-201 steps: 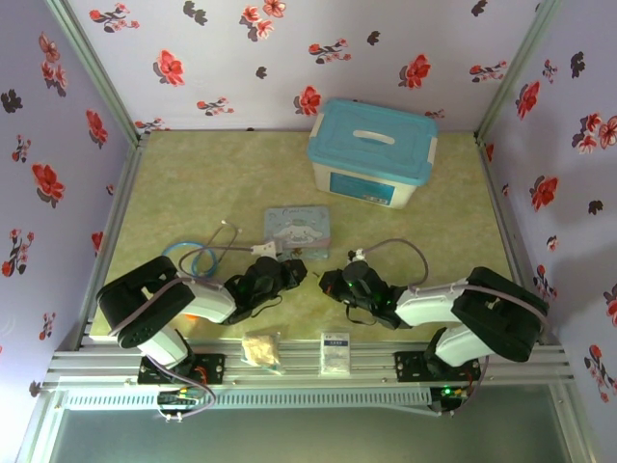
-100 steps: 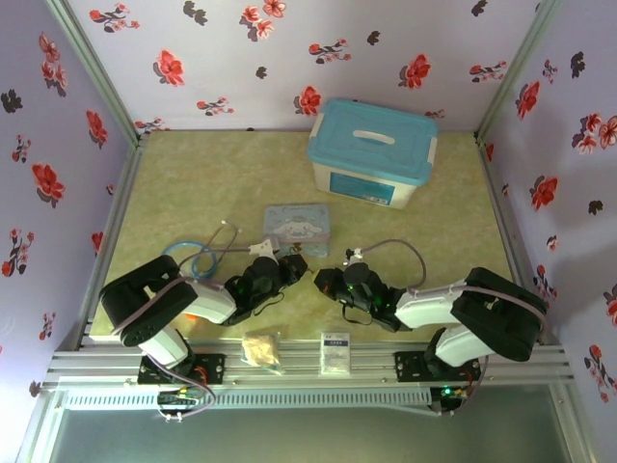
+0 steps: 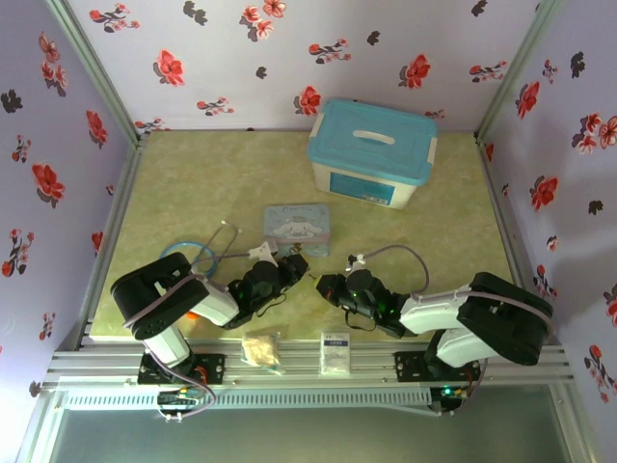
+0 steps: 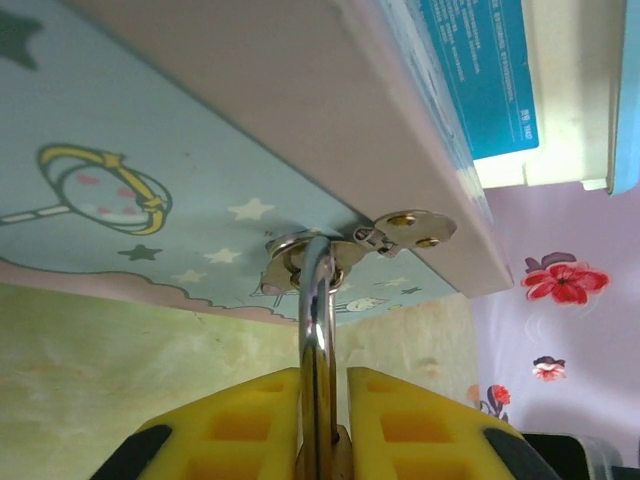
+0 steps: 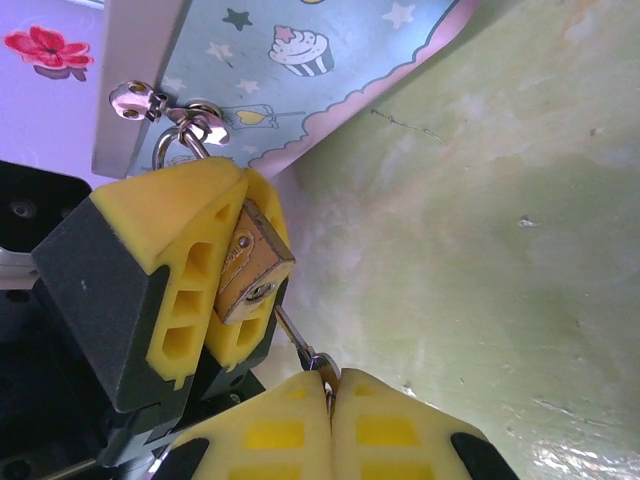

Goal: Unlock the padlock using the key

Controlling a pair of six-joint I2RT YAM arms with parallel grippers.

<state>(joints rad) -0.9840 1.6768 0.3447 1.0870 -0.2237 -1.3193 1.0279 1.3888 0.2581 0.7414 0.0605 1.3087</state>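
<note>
The right gripper (image 5: 328, 388) has its yellow pads pressed together on the head of the key (image 5: 296, 336). The thin shaft runs up and away from those fingertips toward the bottom face of the padlock (image 5: 252, 262), its tip just short of the keyway and beside it.

Just ahead of it, the left gripper (image 4: 322, 410) is clamped on the brass body, one pad on each flat side. The silvery shackle (image 4: 317, 310) rises straight out from between its pads. Beyond the pads, the shackle passes through the hasp ring on the front of the pastel tin (image 5: 330, 60), so the lock hangs at the tin's latch. A blue-lidded box (image 3: 371, 152) stands farther back.

As I judge it, the key is near the keyway but still outside the lock. Turning it and popping the shackle are not yet done.

The shackle's legs are hidden between the pads, so whether it has sprung cannot be made out. From overhead, both lock and key are too small to see.
</note>
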